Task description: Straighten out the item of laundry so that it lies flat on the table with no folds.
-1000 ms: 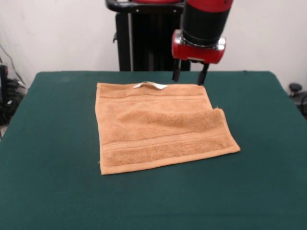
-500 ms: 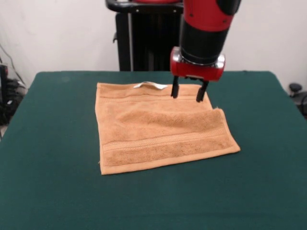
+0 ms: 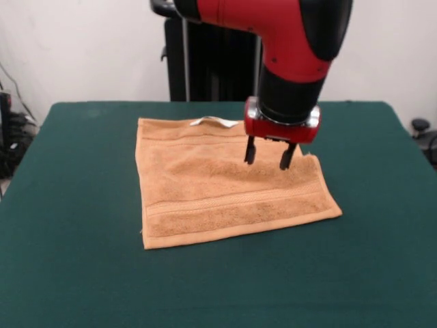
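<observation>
Orange-tan terry towel (image 3: 229, 186) lies mid-tabletop (image 3: 68, 273), folded over itself; upper layer's edge ends near the right side. Front view: end effector (image 3: 268, 158) hangs open just above that fold's right end, holding nothing; contact with cloth unclear. Judged best: pinch only the top layer near its corner, then draw outward low and slow

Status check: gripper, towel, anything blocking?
Gripper open, over the towel's folded side. Towel on the table, one side doubled over, not flat. Nothing in the way.
</observation>
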Robot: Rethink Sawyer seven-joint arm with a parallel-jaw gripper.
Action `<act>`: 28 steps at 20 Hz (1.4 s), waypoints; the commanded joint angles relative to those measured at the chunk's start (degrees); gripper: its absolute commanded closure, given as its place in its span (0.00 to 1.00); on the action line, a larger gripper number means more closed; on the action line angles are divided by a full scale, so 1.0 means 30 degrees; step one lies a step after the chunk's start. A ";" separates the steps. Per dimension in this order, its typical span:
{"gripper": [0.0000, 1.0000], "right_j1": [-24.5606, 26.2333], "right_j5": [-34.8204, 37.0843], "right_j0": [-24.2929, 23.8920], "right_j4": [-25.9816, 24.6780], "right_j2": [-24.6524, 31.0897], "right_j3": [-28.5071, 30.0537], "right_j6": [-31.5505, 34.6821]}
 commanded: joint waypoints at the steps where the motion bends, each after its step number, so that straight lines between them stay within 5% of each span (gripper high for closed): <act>1: 0.00 0.1631 -0.1927 0.0847 0.1079 0.0431 -0.0170 0.6116; 13: 0.00 0.4377 -0.5016 0.0493 0.1002 0.1786 -0.0492 0.4402; 28: 0.00 0.5905 -0.9588 0.1007 0.2858 0.2996 0.0339 0.6501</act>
